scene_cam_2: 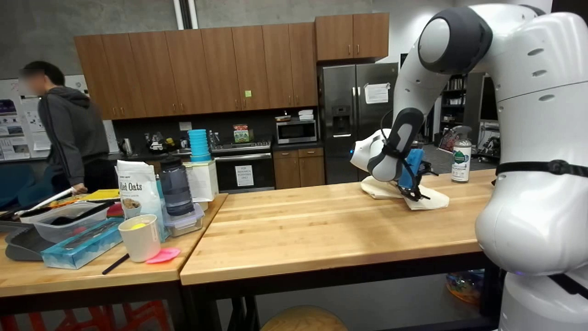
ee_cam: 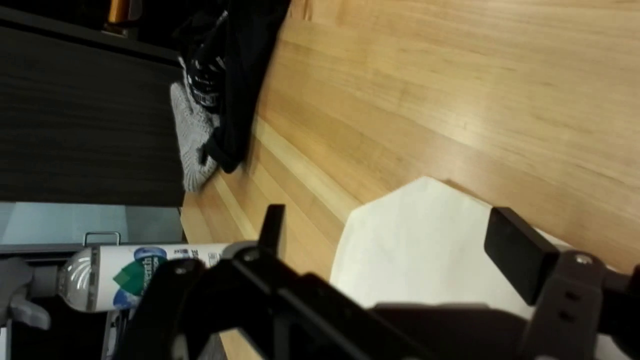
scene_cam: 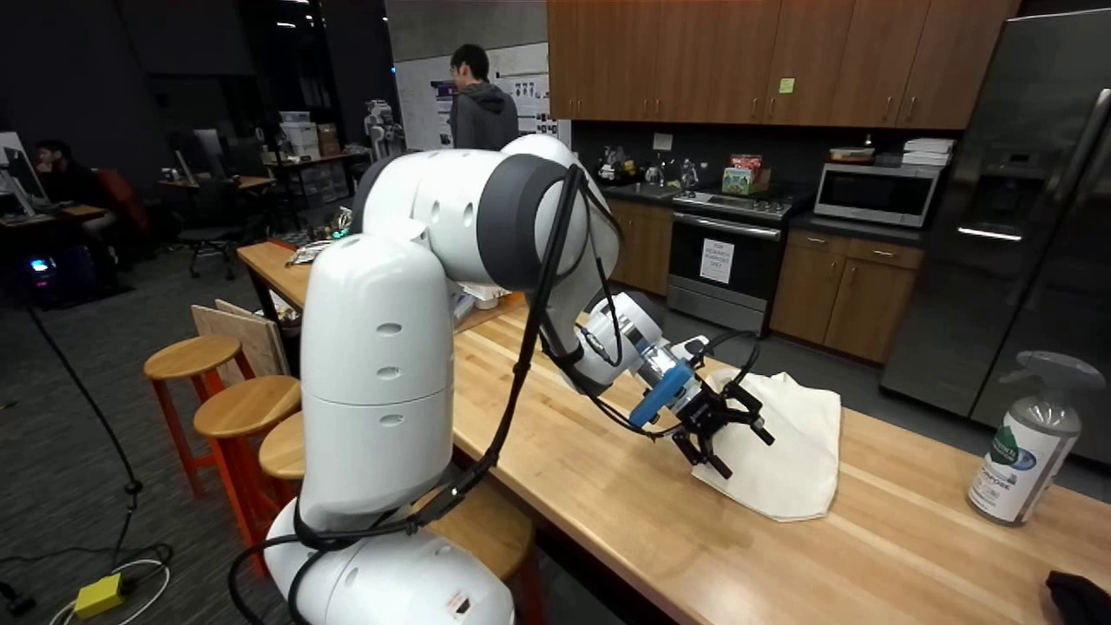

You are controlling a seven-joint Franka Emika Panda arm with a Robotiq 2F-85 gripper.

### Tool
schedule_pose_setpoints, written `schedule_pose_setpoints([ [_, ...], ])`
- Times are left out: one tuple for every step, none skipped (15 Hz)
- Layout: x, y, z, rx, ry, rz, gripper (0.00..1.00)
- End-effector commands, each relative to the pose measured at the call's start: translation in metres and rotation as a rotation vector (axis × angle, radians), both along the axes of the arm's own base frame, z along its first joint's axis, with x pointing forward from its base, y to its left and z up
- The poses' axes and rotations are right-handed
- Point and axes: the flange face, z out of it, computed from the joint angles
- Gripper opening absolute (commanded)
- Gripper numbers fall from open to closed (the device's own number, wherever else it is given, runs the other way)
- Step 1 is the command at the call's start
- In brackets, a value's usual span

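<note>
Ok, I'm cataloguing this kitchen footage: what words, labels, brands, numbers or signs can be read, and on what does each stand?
"FOR RESEARCH PURPOSES ONLY": sign on the oven.
"led Oats", first letters lost: bag.
"venth", partial: spray bottle.
"POSE", partial: also spray bottle.
Too small or blurred to read: fridge sheet, wall posters, stove boxes, arm sticker, print on the black cloth.

A long table [scene_cam_2: 294, 225] of pale wood strips, its top lightly glossy, carried a cream cloth [scene_cam: 794, 443] that lay spread on it with an uneven outline. Near the cloth but apart from it, a white-labelled spray bottle [scene_cam: 1030, 450] stood upright. Well away from the cloth, some black fabric [ee_cam: 245, 75] lay bunched against a grey knitted piece [ee_cam: 192, 135] on the same top.
</note>
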Motion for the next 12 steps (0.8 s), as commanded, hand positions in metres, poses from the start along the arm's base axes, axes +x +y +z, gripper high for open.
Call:
schedule_pose_setpoints([
  [-0.006, -0.01, 0.001, -0.005, 0.001, -0.017, 1.0],
  [-0.011, -0.017, 0.001, -0.01, 0.003, -0.027, 1.0],
  [-0.015, -0.021, 0.002, -0.011, 0.002, -0.034, 1.0],
  [-0.017, -0.022, 0.003, -0.01, 0.001, -0.036, 1.0],
  [-0.018, -0.021, 0.003, -0.01, 0.0, -0.036, 1.0],
  [-0.018, -0.017, 0.005, -0.001, -0.004, -0.022, 1.0],
  [-0.018, -0.013, 0.005, 0.002, -0.005, -0.012, 1.0],
  [-0.017, -0.007, 0.008, 0.001, -0.01, 0.003, 1.0],
  [0.021, 0.041, -0.007, 0.011, -0.009, 0.019, 1.0],
  [0.029, 0.055, -0.008, 0.023, -0.012, 0.037, 1.0],
  [0.041, 0.073, -0.012, 0.037, -0.02, 0.06, 1.0],
  [0.051, 0.091, -0.009, 0.048, -0.021, 0.086, 1.0],
])
